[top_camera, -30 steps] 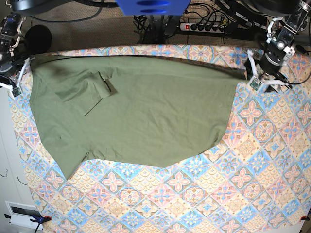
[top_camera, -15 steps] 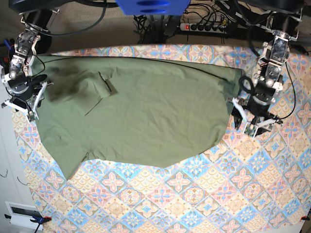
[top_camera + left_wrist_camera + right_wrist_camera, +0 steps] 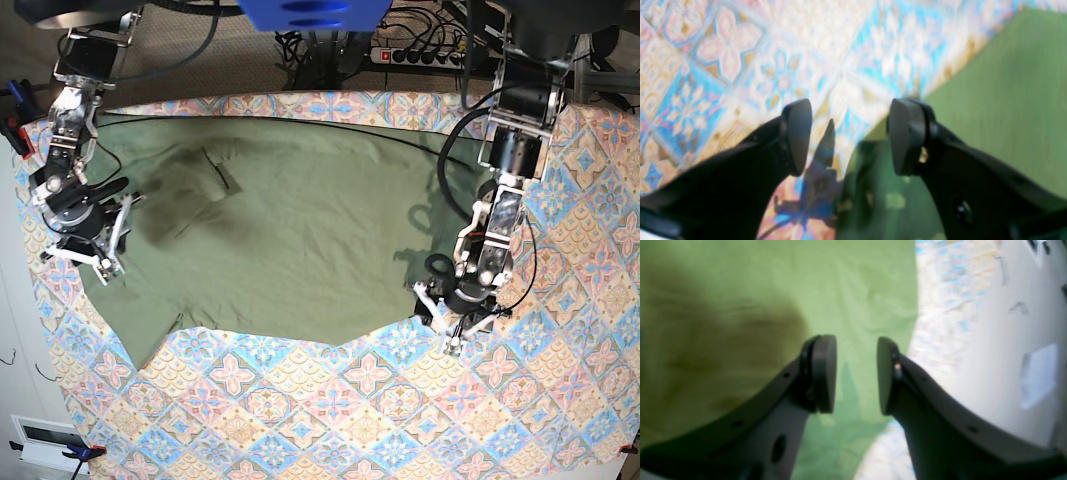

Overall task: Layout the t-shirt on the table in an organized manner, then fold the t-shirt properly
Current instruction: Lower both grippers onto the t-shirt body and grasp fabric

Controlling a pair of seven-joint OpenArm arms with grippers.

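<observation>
Layout done, fold pending: left gripper (image 3: pixel 452 322) and right gripper (image 3: pixel 88 257) released, empty, at t-shirt (image 3: pixel 300 230) near edge; next, pinch hem

Base view: mounted high above the table (image 3: pixel 560 400), looking almost straight down; takes in the whole t-shirt (image 3: pixel 300 230), both arms, and a strip of floor with cables at 12 o'clock.

Left wrist view: sits just behind the left gripper (image 3: pixel 850 136), very near the cloth, facing down past the fingers; blurred. Shares with the base view the shirt's edge at about 4 o'clock.

Right wrist view: behind the right gripper (image 3: pixel 857 373), farther from the cloth and blurred, aimed down. Shares with the base view the shirt's edge at 9 o'clock.
</observation>
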